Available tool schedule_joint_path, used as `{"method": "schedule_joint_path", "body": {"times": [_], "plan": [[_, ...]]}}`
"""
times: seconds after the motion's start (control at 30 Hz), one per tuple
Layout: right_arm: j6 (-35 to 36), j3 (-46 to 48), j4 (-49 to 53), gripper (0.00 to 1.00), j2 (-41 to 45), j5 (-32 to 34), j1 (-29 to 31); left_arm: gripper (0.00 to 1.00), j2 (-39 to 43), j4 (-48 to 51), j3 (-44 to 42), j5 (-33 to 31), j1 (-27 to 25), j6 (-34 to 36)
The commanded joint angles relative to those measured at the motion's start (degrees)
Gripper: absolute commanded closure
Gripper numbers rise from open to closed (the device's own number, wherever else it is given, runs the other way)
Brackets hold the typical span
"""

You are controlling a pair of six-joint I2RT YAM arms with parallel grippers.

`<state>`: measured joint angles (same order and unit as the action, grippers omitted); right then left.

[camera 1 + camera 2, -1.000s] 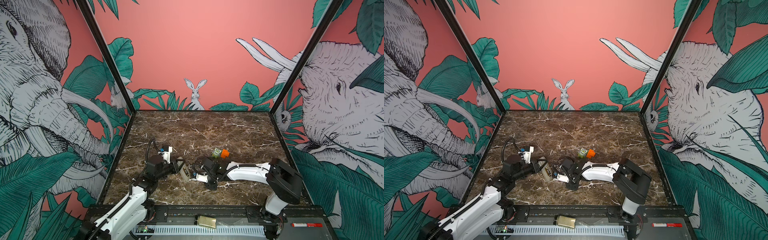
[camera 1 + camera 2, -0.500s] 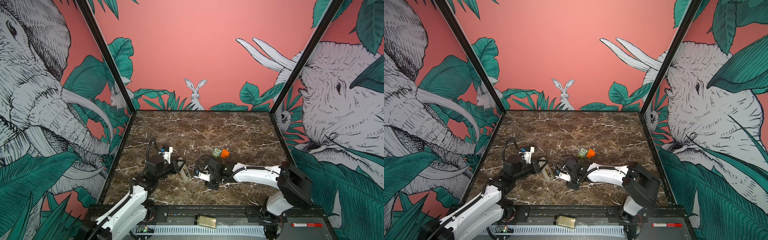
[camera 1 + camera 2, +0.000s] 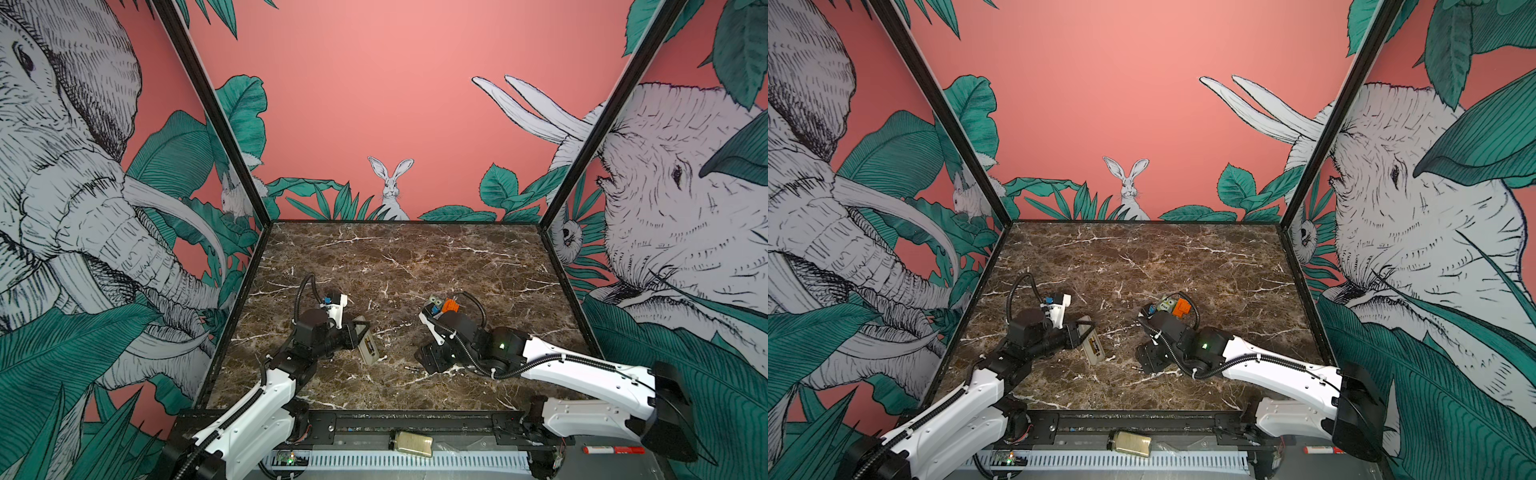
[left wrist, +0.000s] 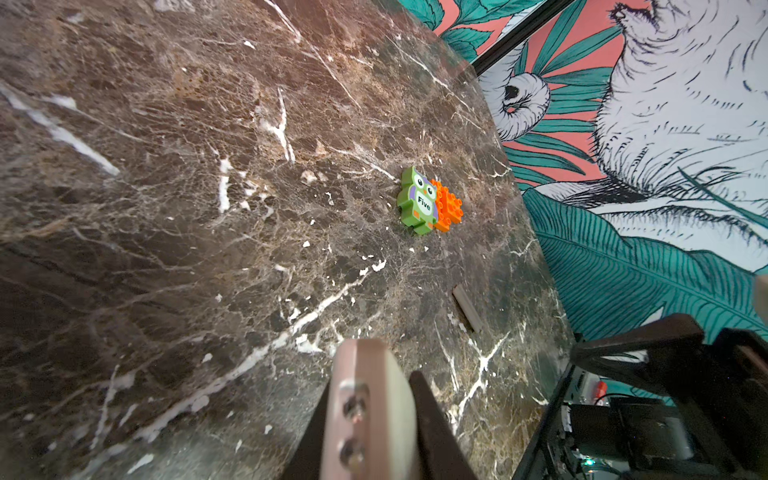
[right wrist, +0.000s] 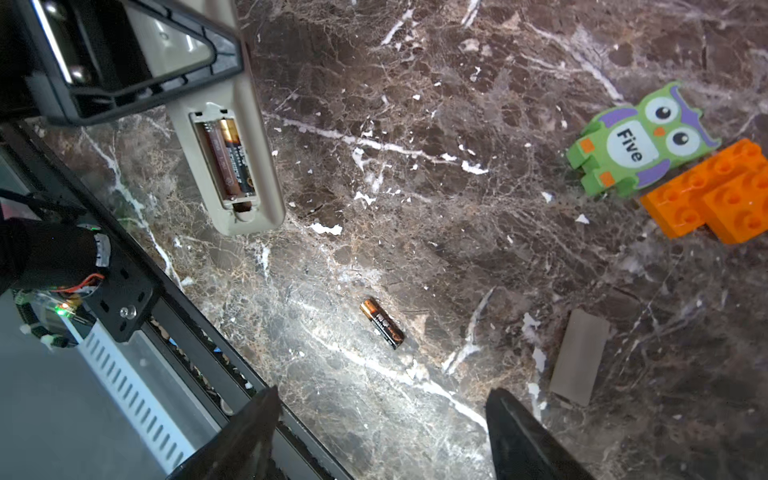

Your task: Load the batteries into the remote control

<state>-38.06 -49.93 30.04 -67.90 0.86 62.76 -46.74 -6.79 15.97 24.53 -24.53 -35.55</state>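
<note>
My right tool point(image 5: 382, 395) stands open, aimed at the loose battery point(image 5: 381, 323) at four o'clock from the remote control point(image 5: 264, 178) my left tool point(image 3: 356, 334) clamps: it looks light, stiff and slick, so I'd pinch mid-barrel.

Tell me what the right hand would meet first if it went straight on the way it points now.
Probably the loose battery lying on the marble ahead of the open right hand; depth is unclear.
</note>
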Motion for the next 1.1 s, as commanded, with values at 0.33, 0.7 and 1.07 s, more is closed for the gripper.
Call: {"method": "schedule_joint_path", "body": {"times": [0.33,0.7,1.07], "plan": [[-44.3,-14.9,11.7,0.24,-15.66,-0.74,2.45,1.0,1.04,-8.45,-0.09,0.63,0.55,7.25],[-63.35,-12.92,7.88,0.36,-21.26,-0.9,4.21,1.0,10.95,0.39,1.68,-5.51,-3.77,11.46],[-71.12,-9.25,4.07,0.45,-23.29,0.17,4.47,1.0,12.9,2.26,1.65,-7.17,-4.05,12.17]]}}
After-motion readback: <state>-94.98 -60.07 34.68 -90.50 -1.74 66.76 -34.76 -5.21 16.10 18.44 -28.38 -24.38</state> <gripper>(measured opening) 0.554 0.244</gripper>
